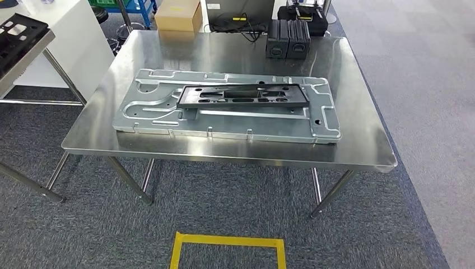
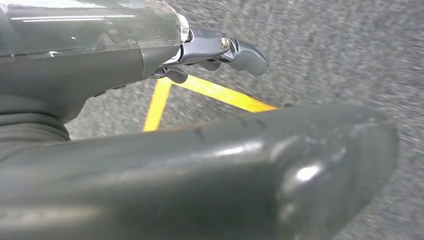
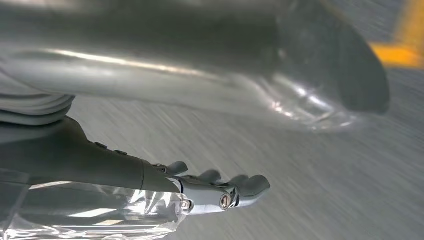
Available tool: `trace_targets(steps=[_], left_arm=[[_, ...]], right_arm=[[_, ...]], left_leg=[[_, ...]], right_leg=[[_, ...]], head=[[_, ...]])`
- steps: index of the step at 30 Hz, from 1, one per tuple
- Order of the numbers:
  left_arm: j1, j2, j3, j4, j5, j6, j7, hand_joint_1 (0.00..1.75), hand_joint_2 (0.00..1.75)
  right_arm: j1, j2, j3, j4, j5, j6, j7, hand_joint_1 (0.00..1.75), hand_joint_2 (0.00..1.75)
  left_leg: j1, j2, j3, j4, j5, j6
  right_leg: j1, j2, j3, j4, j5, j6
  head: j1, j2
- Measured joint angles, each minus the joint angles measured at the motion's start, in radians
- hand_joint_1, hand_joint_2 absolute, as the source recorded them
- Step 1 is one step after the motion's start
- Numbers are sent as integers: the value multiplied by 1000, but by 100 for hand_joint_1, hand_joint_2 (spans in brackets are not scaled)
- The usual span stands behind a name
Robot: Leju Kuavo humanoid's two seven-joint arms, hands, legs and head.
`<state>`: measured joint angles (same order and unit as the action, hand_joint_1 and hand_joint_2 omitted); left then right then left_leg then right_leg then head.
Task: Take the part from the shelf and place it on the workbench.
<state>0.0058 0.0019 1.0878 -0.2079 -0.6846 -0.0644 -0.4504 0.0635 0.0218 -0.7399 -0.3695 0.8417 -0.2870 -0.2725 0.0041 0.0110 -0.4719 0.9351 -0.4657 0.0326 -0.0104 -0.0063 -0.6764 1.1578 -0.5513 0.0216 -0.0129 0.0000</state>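
My desk [image 1: 358, 140] fills the middle of the frame, steel and shiny. On it lies a big grey metal panel [image 1: 145, 115], long axis running left to right. The dark part [image 1: 242, 95] rests flat on the panel's centre, its long axis also left to right. Two black boxes [image 1: 287, 39] stand at the desk's far edge, well apart from the part. A shelf [image 1: 22, 50] sits upper left, a cardboard box [image 1: 178, 15] top centre, yellow floor tape [image 1: 227, 242] bottom centre. My left robot hand [image 2: 220, 50] and right robot hand [image 3: 220, 192] hang over carpet, fingers loosely extended, holding nothing.
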Motion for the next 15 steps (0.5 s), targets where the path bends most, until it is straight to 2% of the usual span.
trace_targets(steps=[1,2,3,4,5,6,7,8,9,11,12,13,15], left_arm=[[1,0,0,0,-5,-4,0,0,0],[2,0,0,0,-10,-8,0,0,0],[2,0,0,0,-14,-11,0,0,0],[1,0,0,0,-17,-14,0,0,0],[0,0,0,0,-20,-17,1,0,0],[-2,0,0,0,-22,-18,1,0,0],[-4,0,0,0,-23,-18,1,0,0],[-7,1,1,0,-24,-19,2,0,0],[-9,0,1,0,-25,-19,4,0,0],[-12,-1,3,1,-25,-23,8,0,0],[-12,-2,4,1,-26,-24,11,0,0],[-12,-3,4,2,-26,-24,13,0,0],[-14,-5,5,2,-27,-21,16,0,0]], right_arm=[[-5,-3,-6,24,-2,40,41,0,0],[-10,-5,-11,44,-3,77,76,0,0],[-14,-8,-15,60,-3,105,106,0,0],[-17,-9,-17,74,-3,127,131,0,0],[-21,-10,-19,84,-2,142,152,0,0],[-26,-11,-21,92,0,153,168,0,0],[-32,-11,-23,99,2,162,177,0,0],[-37,-12,-25,106,4,170,184,0,0],[-41,-12,-27,112,7,178,190,0,0],[-45,-12,-30,125,13,193,200,0,0],[-47,-12,-32,130,15,200,206,0,0],[-49,-12,-32,135,18,205,211,0,0],[-52,-12,-33,141,23,214,221,0,0]], left_leg=[[0,1,-18,3,13,-1],[0,2,-37,7,25,-4],[1,3,-57,14,35,-7],[3,3,-76,23,44,-11],[4,3,-95,35,51,-16],[4,3,-113,48,56,-22],[4,3,-127,59,62,-28],[2,3,-137,68,68,-35],[2,3,-143,71,76,-42],[6,2,-150,72,88,-56],[8,1,-157,82,72,-62],[10,0,-168,110,36,-66],[11,-1,-195,218,-75,-72]], right_leg=[[-2,1,-9,64,-33,5],[-4,1,-9,109,-39,9],[-7,1,7,123,-20,12],[-10,1,39,102,10,15],[-14,1,88,48,34,17],[-16,2,146,-28,38,18],[-16,4,193,-96,28,15],[-14,5,224,-145,12,10],[-11,7,234,-170,0,3],[-8,4,219,-173,12,-18],[-8,2,208,-173,23,-28],[-8,0,194,-175,36,-37],[-4,-3,161,-174,62,-46]], head=[[0,0],[0,0],[0,0],[0,0],[0,0],[0,0],[0,0],[-1,0],[-1,0],[-1,0],[-1,0],[-1,0],[-2,0]])
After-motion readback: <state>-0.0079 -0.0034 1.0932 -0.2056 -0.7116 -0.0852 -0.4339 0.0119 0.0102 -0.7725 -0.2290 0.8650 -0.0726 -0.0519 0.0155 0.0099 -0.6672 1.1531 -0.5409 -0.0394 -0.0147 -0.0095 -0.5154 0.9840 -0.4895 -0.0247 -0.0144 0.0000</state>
